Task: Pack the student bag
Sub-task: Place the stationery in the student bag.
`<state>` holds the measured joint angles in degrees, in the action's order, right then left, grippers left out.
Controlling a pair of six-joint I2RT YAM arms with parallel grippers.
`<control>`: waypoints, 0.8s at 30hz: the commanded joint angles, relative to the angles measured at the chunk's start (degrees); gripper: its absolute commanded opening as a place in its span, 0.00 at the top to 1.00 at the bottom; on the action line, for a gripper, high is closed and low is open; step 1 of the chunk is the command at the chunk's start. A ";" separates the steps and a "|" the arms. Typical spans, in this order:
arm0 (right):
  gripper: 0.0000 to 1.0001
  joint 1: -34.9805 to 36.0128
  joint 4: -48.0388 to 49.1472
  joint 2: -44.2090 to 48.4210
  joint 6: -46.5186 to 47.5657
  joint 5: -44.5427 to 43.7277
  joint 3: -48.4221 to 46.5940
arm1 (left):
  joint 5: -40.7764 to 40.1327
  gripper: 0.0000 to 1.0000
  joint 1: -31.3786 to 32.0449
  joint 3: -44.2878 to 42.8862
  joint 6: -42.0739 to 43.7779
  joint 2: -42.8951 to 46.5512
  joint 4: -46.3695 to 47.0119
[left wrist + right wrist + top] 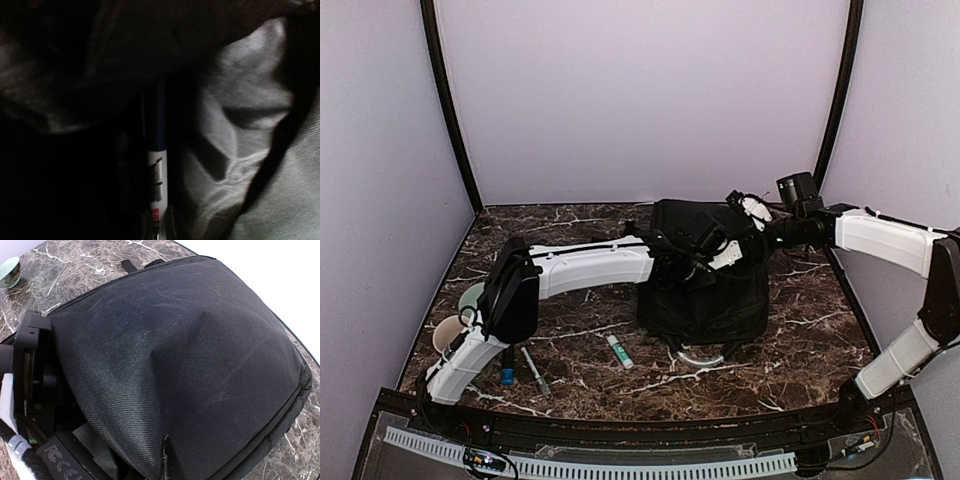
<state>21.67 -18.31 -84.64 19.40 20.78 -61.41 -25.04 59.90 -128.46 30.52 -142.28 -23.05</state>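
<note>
Reaching from the lower left of the top view, the left arm lies almost level across the table. Its left gripper is pushed into the open top of the backpack, and its jaws are nearly closed. The right arm rises from the lower right, bends at the right edge of the frame and runs left. The right gripper sits on the upper right rim of the backpack with its jaws closed. Whether fabric is pinched between them is not visible.

The backpack stands centre-right on the table, closer to the back wall than to the arm bases. Bare marble shows in front of it, to its left under the left arm, and in a narrower strip to its right. In the right wrist view the backpack fills the frame, with a raised flap over the left arm's wrist at the left edge.

Inside the backpack the left wrist view shows grey lining and a dark blue pen with a white label standing upright in the lower centre.

On the table, lower left: a green-tipped marker, a thin pen, a small blue cap, a cup and a pale green dish partly behind the left arm.
</note>
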 commanded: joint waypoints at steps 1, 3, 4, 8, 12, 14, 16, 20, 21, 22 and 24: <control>1.00 1.53 -0.73 4.04 -0.70 8.64 -2.67 | -14.11 1.00 -3.82 1.99 13.68 -0.87 16.57; 1.00 1.53 -0.66 4.13 -0.76 8.55 -2.70 | -16.58 0.99 -3.78 3.23 16.09 -1.01 20.49; 1.00 1.48 -0.53 4.15 -0.78 8.21 -2.56 | -16.92 0.97 -3.74 3.17 15.69 -0.92 20.77; 1.00 1.53 0.02 3.18 -0.77 5.32 -2.16 | -15.06 0.81 -2.80 5.80 12.55 2.11 20.78; 1.00 1.46 -0.13 1.20 -0.61 4.27 -2.62 | -12.25 0.72 -2.16 12.60 10.62 6.31 24.95; 1.00 1.49 -0.39 0.06 -0.44 4.50 -2.86 | -11.82 0.70 -2.12 15.28 9.91 7.67 26.18; 1.00 1.53 -1.49 -1.57 -0.11 5.22 -3.67 | -10.44 0.70 -1.95 18.05 9.27 9.00 26.52; 1.00 1.52 -2.91 -4.49 0.16 6.42 -4.23 | -7.65 0.69 -1.35 22.56 7.61 11.79 26.57; 1.00 1.53 -2.91 -4.78 -0.04 6.22 -4.25 | -7.28 0.69 -1.10 23.47 7.31 12.60 26.82; 1.00 1.53 -3.03 -4.95 -0.20 6.13 -5.89 | -7.04 0.69 -0.76 24.54 7.15 13.69 27.33; 1.00 1.53 -3.12 -5.07 -0.45 5.34 -6.77 | -5.57 0.67 -0.06 26.01 7.01 16.21 27.55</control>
<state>22.61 -21.30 -89.30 19.62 22.98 -64.47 -31.90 59.42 -105.41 39.33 -134.50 3.01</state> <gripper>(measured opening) 0.013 0.319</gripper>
